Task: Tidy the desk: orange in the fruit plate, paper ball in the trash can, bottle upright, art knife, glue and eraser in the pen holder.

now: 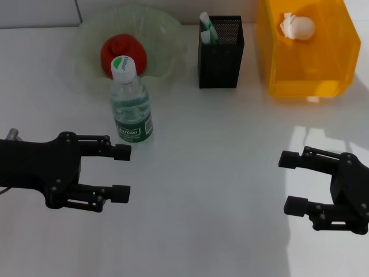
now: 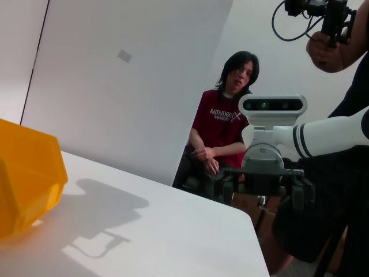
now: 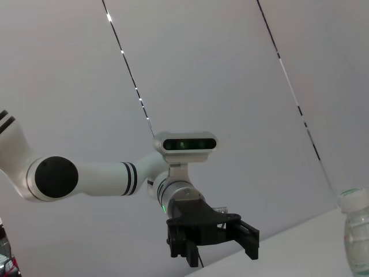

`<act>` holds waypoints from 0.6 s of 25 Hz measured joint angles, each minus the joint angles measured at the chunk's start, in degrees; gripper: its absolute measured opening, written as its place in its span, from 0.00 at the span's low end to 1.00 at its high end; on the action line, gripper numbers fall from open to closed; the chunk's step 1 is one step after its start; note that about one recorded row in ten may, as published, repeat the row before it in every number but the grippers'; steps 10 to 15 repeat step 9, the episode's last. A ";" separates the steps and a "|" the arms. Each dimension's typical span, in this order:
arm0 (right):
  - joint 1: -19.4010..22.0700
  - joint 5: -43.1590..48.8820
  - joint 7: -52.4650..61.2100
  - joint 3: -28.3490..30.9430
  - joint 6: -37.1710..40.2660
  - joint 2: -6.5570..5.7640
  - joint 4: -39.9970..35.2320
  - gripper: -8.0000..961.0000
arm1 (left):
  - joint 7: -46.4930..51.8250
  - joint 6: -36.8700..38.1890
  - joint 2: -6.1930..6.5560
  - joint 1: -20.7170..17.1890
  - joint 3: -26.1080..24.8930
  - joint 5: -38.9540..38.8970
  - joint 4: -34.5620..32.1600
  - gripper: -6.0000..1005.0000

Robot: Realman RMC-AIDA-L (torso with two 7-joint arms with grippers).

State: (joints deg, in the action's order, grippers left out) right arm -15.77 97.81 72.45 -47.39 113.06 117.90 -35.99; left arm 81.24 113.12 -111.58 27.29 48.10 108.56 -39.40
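The orange (image 1: 123, 53), reddish, lies in the pale green fruit plate (image 1: 167, 40) at the back left. In front of the plate the clear bottle (image 1: 131, 107) stands upright with its white cap on; it also shows in the right wrist view, bottle (image 3: 357, 231). The black mesh pen holder (image 1: 221, 55) has white and green items (image 1: 207, 29) sticking out; I cannot tell which is the art knife or the glue, and the eraser is hidden. The paper ball (image 1: 297, 26) sits in the yellow trash can (image 1: 305, 63). My left gripper (image 1: 121, 172) is open and empty below the bottle. My right gripper (image 1: 289, 182) is open and empty at the right.
The white table (image 1: 213, 173) spreads between the two grippers. In the left wrist view the yellow trash can (image 2: 26, 184) stands near the table's far edge, with a seated person (image 2: 222, 133) and a camera operator beyond it.
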 joint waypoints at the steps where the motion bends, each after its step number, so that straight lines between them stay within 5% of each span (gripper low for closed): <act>1: 0.01 0.13 -0.18 -0.07 0.05 0.06 0.16 0.85 | 0.12 0.01 -0.01 0.00 0.08 0.00 -0.01 0.78; 15: -0.70 0.78 -0.39 -0.34 0.65 0.63 0.31 0.85 | 0.47 0.01 -0.18 -0.04 0.03 0.05 -0.06 0.78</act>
